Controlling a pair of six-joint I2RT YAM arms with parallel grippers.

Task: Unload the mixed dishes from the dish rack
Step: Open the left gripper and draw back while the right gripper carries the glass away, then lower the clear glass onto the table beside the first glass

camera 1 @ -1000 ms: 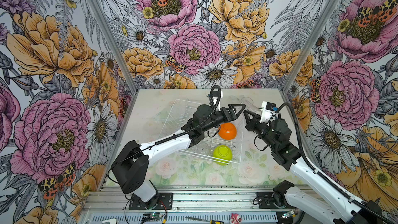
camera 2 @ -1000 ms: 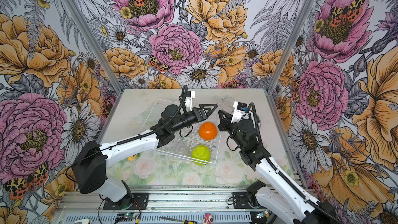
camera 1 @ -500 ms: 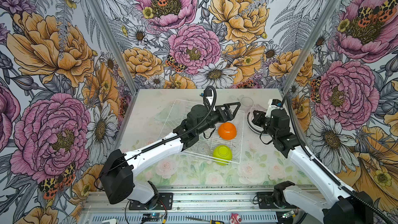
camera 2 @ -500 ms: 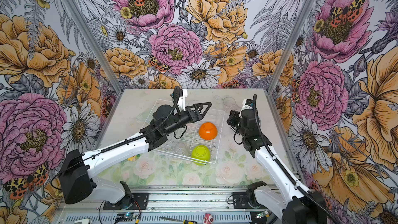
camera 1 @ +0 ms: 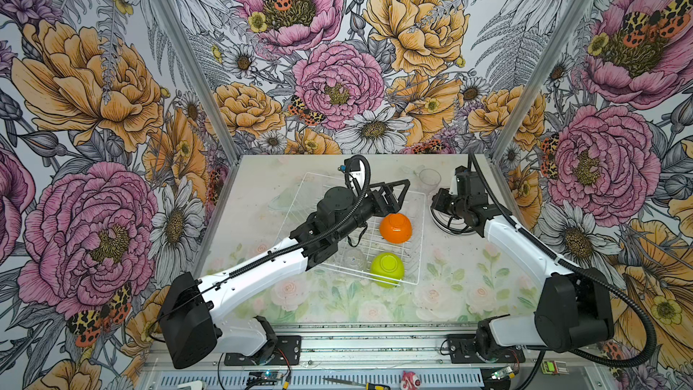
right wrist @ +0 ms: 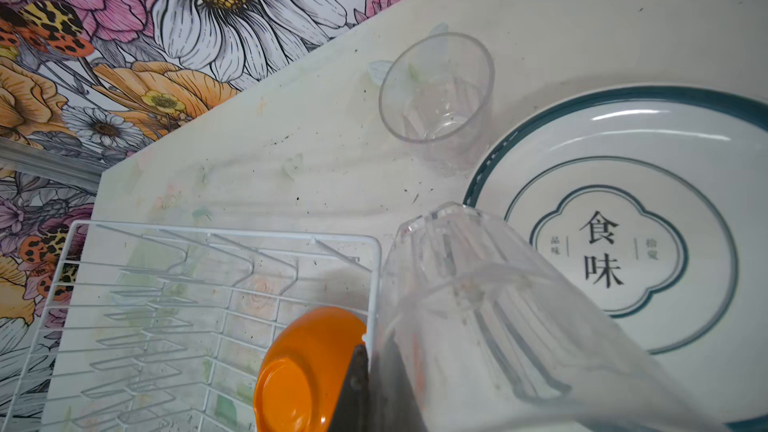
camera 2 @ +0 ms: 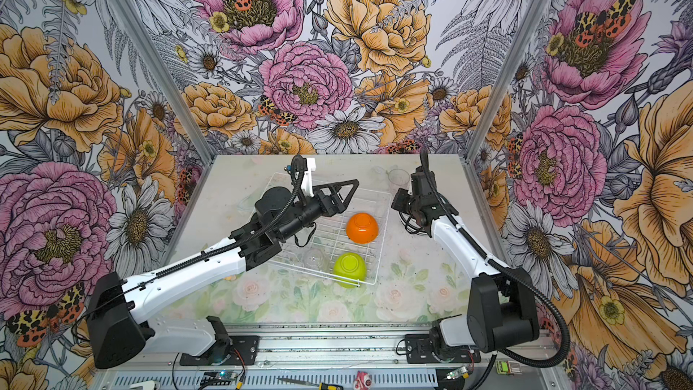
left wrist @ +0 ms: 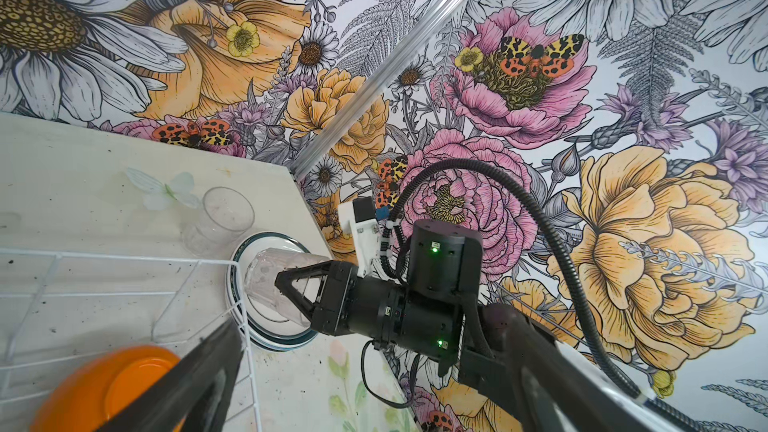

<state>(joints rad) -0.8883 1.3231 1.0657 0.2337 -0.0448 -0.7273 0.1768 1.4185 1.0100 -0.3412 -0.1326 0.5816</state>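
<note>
The white wire dish rack (camera 1: 420,249) (camera 2: 380,249) (right wrist: 376,268) holds an upturned orange bowl (camera 1: 395,227) (camera 2: 362,227) (right wrist: 299,371), an upturned lime-green bowl (camera 1: 387,269) (camera 2: 349,269) and a clear cup (camera 1: 353,256) (camera 2: 314,258). My left gripper (camera 1: 393,196) (camera 2: 343,193) hangs open above the rack, just behind the orange bowl, holding nothing. To the right of the rack, my right gripper (camera 1: 437,200) (camera 2: 399,200) (left wrist: 286,284) is shut on a tilted clear cup (right wrist: 478,305) (left wrist: 270,280). That cup hangs over a white dark-rimmed plate (right wrist: 665,151) (camera 1: 446,225) (left wrist: 282,342) lying on the table.
Another clear cup (camera 1: 429,178) (camera 2: 398,178) (right wrist: 436,97) stands upright on the table behind the plate, near the back right corner. The empty plate prongs (right wrist: 249,268) fill the rack's far half. Floral walls close in the table on three sides.
My right arm has swung its elbow in to the left and lowered, keeping the cup over the plate. The left arm has drawn back a little to the left, still open.
</note>
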